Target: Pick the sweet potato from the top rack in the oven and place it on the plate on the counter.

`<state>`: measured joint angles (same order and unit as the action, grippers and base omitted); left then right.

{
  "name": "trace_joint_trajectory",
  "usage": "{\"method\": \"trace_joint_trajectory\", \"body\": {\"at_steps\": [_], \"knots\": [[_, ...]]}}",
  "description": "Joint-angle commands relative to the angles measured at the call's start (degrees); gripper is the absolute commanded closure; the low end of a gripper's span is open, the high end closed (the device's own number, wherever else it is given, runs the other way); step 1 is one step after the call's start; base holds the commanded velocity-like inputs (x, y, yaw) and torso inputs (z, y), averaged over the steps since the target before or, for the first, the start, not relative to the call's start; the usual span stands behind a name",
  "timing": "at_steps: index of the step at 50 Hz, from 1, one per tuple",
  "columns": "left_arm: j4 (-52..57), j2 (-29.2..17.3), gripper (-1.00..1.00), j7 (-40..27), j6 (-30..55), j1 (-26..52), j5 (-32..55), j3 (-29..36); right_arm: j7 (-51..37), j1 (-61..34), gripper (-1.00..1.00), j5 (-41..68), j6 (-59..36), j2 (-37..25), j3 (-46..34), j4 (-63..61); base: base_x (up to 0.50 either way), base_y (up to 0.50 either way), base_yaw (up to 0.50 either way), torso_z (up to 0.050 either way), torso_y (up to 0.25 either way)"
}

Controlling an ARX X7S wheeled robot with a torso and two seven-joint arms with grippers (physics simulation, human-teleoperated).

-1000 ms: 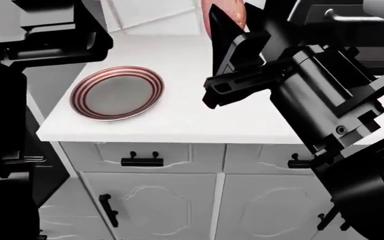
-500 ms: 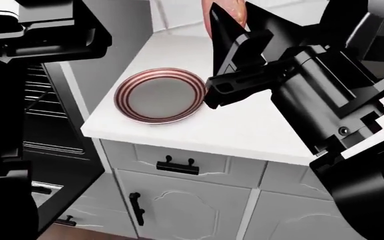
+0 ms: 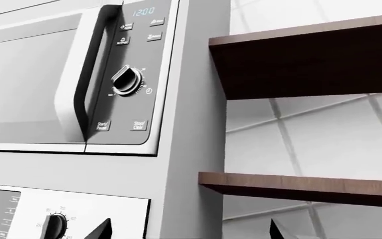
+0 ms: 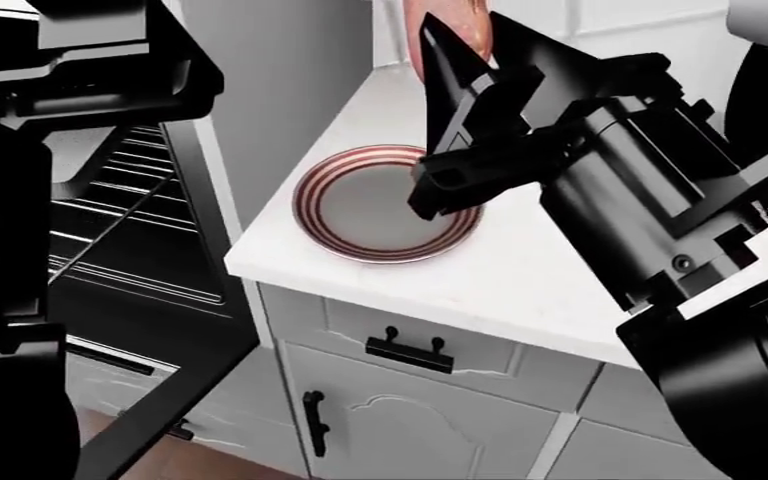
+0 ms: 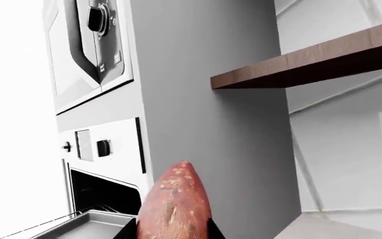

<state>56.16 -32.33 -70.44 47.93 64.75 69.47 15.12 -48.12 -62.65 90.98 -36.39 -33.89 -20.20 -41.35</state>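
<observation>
Between the two black fingers of the right hand (image 4: 454,45), at the top edge of the head view, sits the sweet potato (image 4: 448,22), its reddish-pink skin showing above the fingertips. That hand is closed on the tuber, one finger on each side. From the right wrist view the sweet potato (image 5: 175,204) stands upright, pointed end up, with the dark finger tips (image 5: 211,231) flanking its lower part.

Below the held tuber in the head view, the plate (image 4: 357,205) lies flat on the white tabletop (image 4: 531,275), near its corner; the right hand's body hides part of the plate's far rim. The potato is raised clear of the plate, not touching it.

To the left of the tabletop the oven (image 4: 131,250) stands open, its wire racks visible in the dark cavity. A grey baking tray (image 5: 85,226) shows at the oven opening in the right wrist view.

The left hand (image 3: 187,230) shows only as two dark finger tips with a wide gap between them and nothing held. Its camera looks at a microwave (image 3: 78,74) and two brown wall shelves (image 3: 310,55).
</observation>
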Motion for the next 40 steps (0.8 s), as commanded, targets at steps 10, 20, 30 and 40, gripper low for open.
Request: {"method": "trace_joint_trajectory", "body": {"at_steps": [10, 20, 30, 40], "knots": [[-0.24, -0.3, -1.0, 0.14, -0.57, 0.36, 0.0, 0.51, -0.69, -0.04, 1.0, 0.58, -2.07, -0.4, -1.66, 1.6, 0.52, -0.01, 0.0, 0.0, 0.0], [-0.04, -0.4, -1.0, -0.24, -0.84, 0.27, 0.06, 0.73, -0.3, 0.4, 1.0, 0.36, -1.84, -0.44, -1.74, 1.27, 0.52, 0.0, 0.0, 0.0, 0.001], [-0.06, -0.46, -1.0, -0.13, -1.25, -0.08, -0.3, 1.02, 1.25, 0.88, 1.0, -1.48, -2.77, -0.56, -3.01, 0.11, 0.36, 0.02, 0.0, 0.0, 0.002], [0.05, -0.37, -1.0, -0.49, -1.46, -0.05, -0.17, 1.39, 0.49, 0.79, 1.0, 0.15, -4.58, -1.32, -4.77, -0.55, 0.0, 0.0, 0.0, 0.0, 0.0]]}}
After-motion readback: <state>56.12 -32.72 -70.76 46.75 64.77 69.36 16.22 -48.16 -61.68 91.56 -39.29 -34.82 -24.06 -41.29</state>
